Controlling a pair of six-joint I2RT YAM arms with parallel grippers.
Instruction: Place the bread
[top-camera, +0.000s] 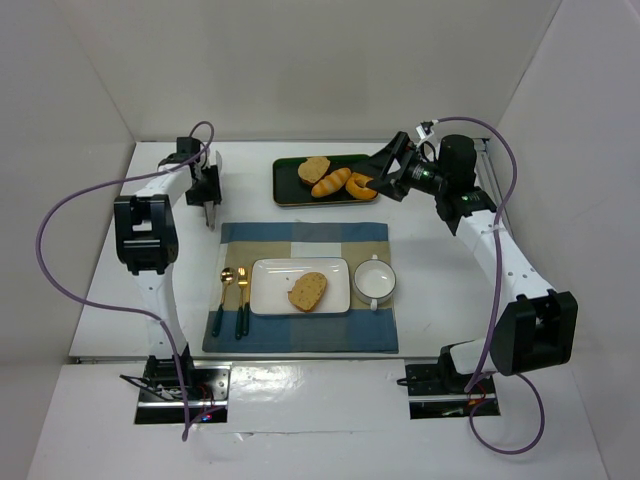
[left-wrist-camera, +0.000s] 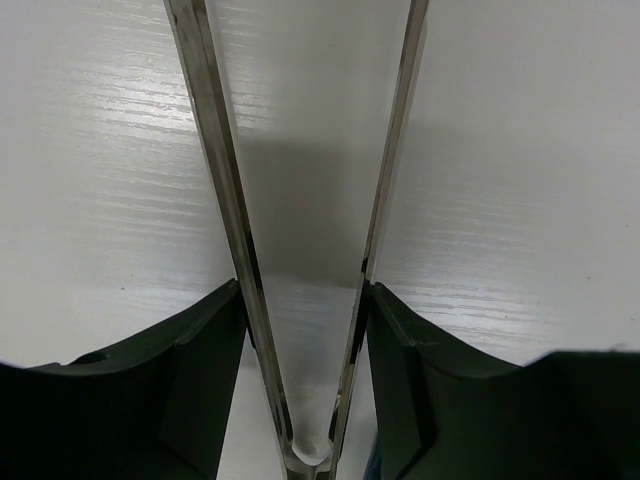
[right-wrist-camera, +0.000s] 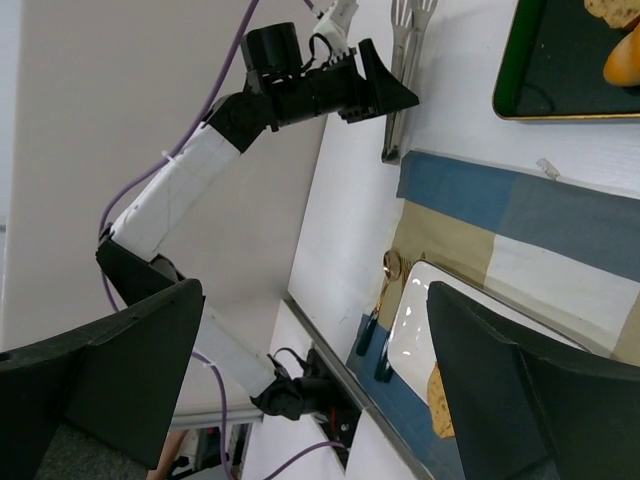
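Note:
The bread, a golden-brown oval slice, lies flat on the white plate on the checked placemat; a sliver of it shows in the right wrist view. My left gripper is over bare table left of the mat, partly open around metal tongs. In its wrist view the gripper holds the tongs with their arms spread and nothing between them. My right gripper is open and empty at the right end of the green tray; in its own view its jaws stand wide apart.
The tray holds a paler slice, a glossy orange roll and another orange piece. A white mug sits right of the plate. A gold spoon and fork lie left of it. White walls enclose the table.

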